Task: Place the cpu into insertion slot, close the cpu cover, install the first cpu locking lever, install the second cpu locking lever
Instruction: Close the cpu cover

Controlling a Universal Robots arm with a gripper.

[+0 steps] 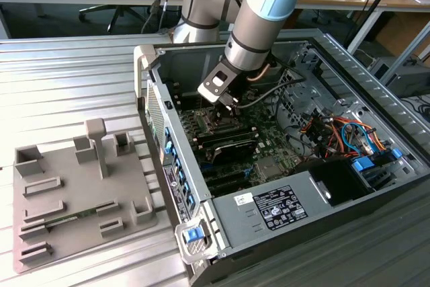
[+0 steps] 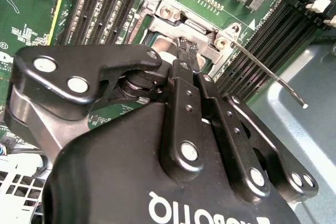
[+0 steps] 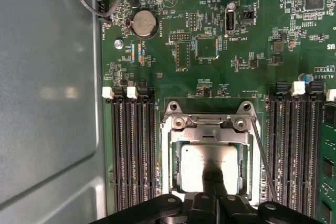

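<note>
The cpu (image 3: pixel 207 156) lies flat in the insertion slot (image 3: pixel 169 111), directly beneath the gripper (image 3: pixel 212 178), whose fingers are drawn together, tips at its metal face. The one cpu cover (image 3: pixel 210 134) seems down around it. One thin locking lever (image 3: pixel 261 156) runs along the socket edge, just beside the fingers, apparently unlatched. Two banks of memory slots (image 3: pixel 131 150) flank them.

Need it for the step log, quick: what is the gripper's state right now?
Gripper: shut, nothing seen between its fingers, tips down over the cpu.
</note>
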